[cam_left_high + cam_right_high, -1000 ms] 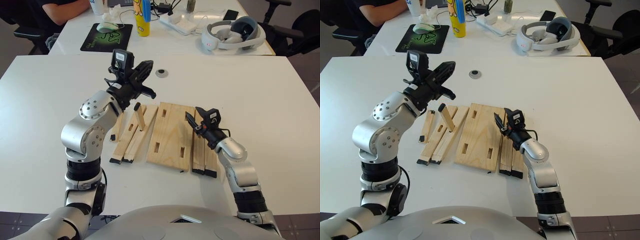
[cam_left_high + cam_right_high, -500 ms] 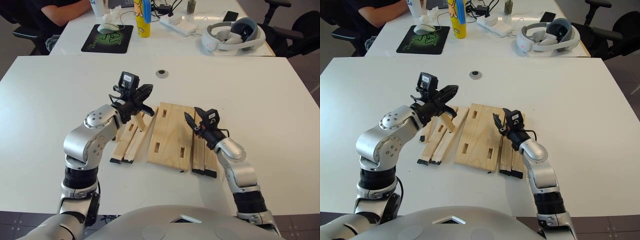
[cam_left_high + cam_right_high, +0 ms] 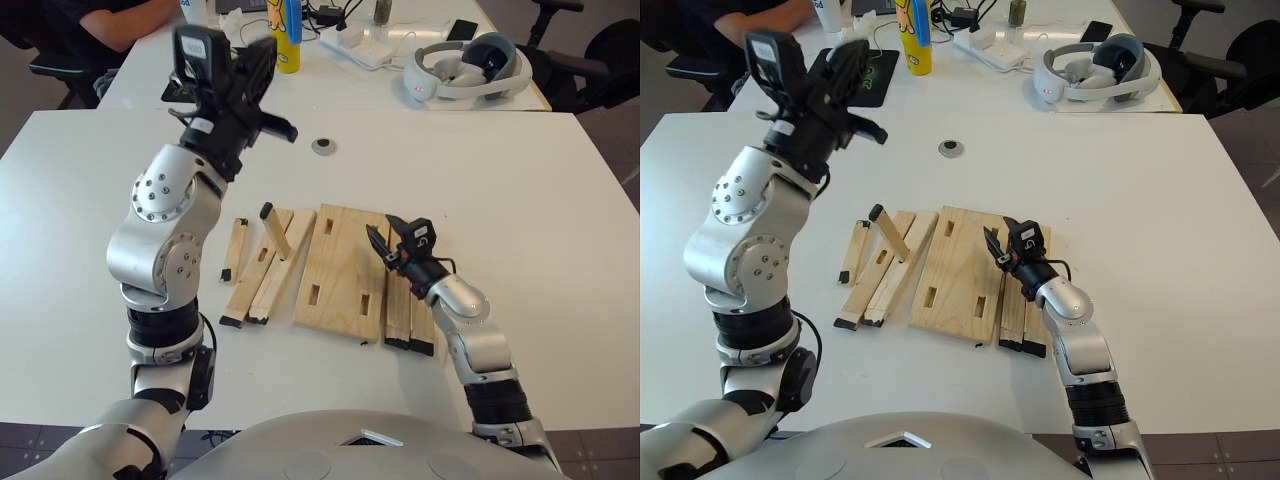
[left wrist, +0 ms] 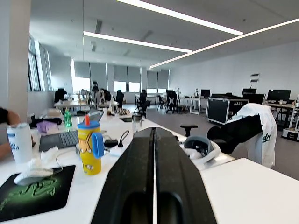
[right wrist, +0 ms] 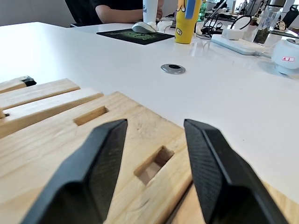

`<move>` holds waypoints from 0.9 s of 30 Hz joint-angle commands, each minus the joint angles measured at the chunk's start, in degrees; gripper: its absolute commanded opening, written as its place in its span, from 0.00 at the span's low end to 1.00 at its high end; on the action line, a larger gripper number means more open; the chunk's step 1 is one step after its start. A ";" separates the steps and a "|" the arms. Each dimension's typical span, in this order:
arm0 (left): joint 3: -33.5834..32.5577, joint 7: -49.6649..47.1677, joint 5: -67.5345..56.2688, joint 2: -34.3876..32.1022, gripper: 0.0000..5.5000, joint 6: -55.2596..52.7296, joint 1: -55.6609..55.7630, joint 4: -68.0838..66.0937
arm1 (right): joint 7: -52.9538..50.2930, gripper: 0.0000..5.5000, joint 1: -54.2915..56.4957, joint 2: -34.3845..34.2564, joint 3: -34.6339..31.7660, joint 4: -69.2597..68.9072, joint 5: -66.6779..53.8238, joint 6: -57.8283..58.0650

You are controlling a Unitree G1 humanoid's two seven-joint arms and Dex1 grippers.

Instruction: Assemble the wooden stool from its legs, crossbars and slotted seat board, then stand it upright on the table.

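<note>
My left arm (image 3: 165,250) and right arm (image 3: 482,345) read as silver shells joined by ribbed black collars, and the left one's round joint caps are ringed with small screws. The left gripper (image 4: 153,133) and right gripper (image 5: 154,123) are matte black with tapering wedge fingers. A thin black cable (image 3: 450,266) loops at the right wrist.

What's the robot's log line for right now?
left gripper: shut, empty, high over table | right gripper: open, over slotted seat board | stool parts: one crossbar standing in a leg, rest unassembled
</note>
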State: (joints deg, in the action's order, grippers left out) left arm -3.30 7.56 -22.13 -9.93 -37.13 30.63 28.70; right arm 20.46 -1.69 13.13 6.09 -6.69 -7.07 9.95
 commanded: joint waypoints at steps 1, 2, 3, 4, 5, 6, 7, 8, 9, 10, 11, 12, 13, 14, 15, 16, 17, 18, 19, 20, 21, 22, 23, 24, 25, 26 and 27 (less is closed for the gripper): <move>1.66 -0.16 0.88 0.12 0.01 -0.76 -1.18 0.03 | 0.03 0.40 1.19 0.07 -0.02 0.47 0.77 -0.53; 2.16 -0.05 1.01 0.13 0.01 -1.00 -1.78 -0.15 | 0.08 0.40 1.14 0.15 -0.06 0.44 0.75 -0.56; 2.47 0.01 1.08 0.13 0.01 -1.10 -2.14 -0.27 | 0.11 0.40 1.09 0.19 -0.08 0.42 0.72 -0.60; 2.68 0.04 1.13 0.12 0.01 -1.16 -2.39 -0.34 | 0.12 0.40 1.06 0.23 -0.09 0.41 0.71 -0.63; 3.00 0.03 1.16 0.12 0.01 -1.47 -2.79 -0.50 | 0.15 0.40 1.10 0.24 -0.06 0.46 0.71 -0.64; 3.16 0.01 1.18 0.13 0.01 -1.68 -3.00 -0.58 | 0.16 0.40 1.15 0.24 -0.03 0.51 0.71 -0.64; 3.32 0.04 1.07 0.25 0.01 -2.11 -3.41 -0.76 | 0.18 0.40 1.26 0.22 0.02 0.59 0.73 -0.65; 3.42 0.06 0.98 0.34 0.01 -2.41 -3.68 -0.86 | 0.19 0.40 1.33 0.21 0.05 0.64 0.74 -0.65; 3.44 0.07 0.92 0.40 0.01 -2.59 -3.81 -0.91 | 0.20 0.40 1.38 0.20 0.07 0.67 0.74 -0.66; 3.46 0.16 0.77 0.46 0.01 -2.83 -4.17 -1.11 | 0.24 0.40 1.52 0.22 0.03 0.72 0.71 -0.68; 3.46 0.22 0.69 0.50 0.01 -2.97 -4.40 -1.24 | 0.26 0.40 1.61 0.24 0.00 0.76 0.68 -0.70; 3.46 0.28 0.65 0.53 0.01 -3.06 -4.55 -1.32 | 0.28 0.40 1.68 0.25 -0.02 0.78 0.66 -0.71; 3.53 0.46 0.61 0.47 0.01 -3.13 -4.74 -1.36 | 0.25 0.40 1.59 0.27 -0.09 0.56 0.63 -0.69; 3.57 0.60 0.61 0.43 0.01 -3.18 -4.83 -1.35 | 0.22 0.40 1.50 0.28 -0.12 0.39 0.62 -0.67; 3.73 0.80 0.71 0.31 0.01 -3.27 -5.09 -1.43 | 0.25 0.40 1.57 0.29 -0.08 0.30 0.62 -0.62; 3.84 0.95 0.81 0.23 0.01 -3.35 -5.27 -1.49 | 0.29 0.40 1.64 0.29 -0.05 0.26 0.62 -0.58; 3.89 1.03 0.89 0.20 0.01 -3.40 -5.38 -1.53 | 0.31 0.40 1.71 0.29 -0.01 0.27 0.62 -0.55; 3.89 1.08 0.83 0.26 0.01 -3.52 -5.58 -1.65 | 0.29 0.40 1.70 0.28 0.00 0.28 0.65 -0.56; 3.86 1.10 0.77 0.33 0.01 -3.60 -5.70 -1.73 | 0.26 0.40 1.67 0.27 -0.01 0.28 0.67 -0.57; 3.84 1.12 0.73 0.37 0.01 -3.65 -5.78 -1.78 | 0.24 0.40 1.66 0.26 -0.01 0.28 0.68 -0.58; 3.91 1.18 0.73 0.38 0.01 -3.70 -5.89 -1.85 | 0.22 0.40 1.63 0.25 -0.03 0.25 0.67 -0.58; 3.96 1.24 0.76 0.37 0.01 -3.72 -5.95 -1.88 | 0.21 0.40 1.62 0.24 -0.04 0.24 0.66 -0.58; 3.99 1.29 0.79 0.37 0.01 -3.74 -6.00 -1.90 | 0.20 0.40 1.61 0.24 -0.04 0.23 0.65 -0.58; 4.09 1.34 0.84 0.41 0.01 -3.72 -6.08 -1.95 | 0.19 0.40 1.60 0.23 -0.06 0.19 0.63 -0.57; 4.14 1.39 0.88 0.45 0.01 -3.71 -6.13 -1.98 | 0.18 0.40 1.59 0.22 -0.07 0.17 0.61 -0.56; 4.30 1.41 0.88 0.49 0.01 -3.81 -6.43 -1.80 | 0.22 0.40 1.56 0.26 -0.01 0.07 0.63 -0.47; 4.41 1.42 0.88 0.52 0.01 -3.89 -6.66 -1.65 | 0.25 0.40 1.53 0.29 0.04 0.00 0.64 -0.40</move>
State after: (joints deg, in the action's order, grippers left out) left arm 0.73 8.79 -21.31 -9.44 -40.25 24.90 27.17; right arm 20.60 -0.54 13.23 6.08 -6.19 -7.07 9.50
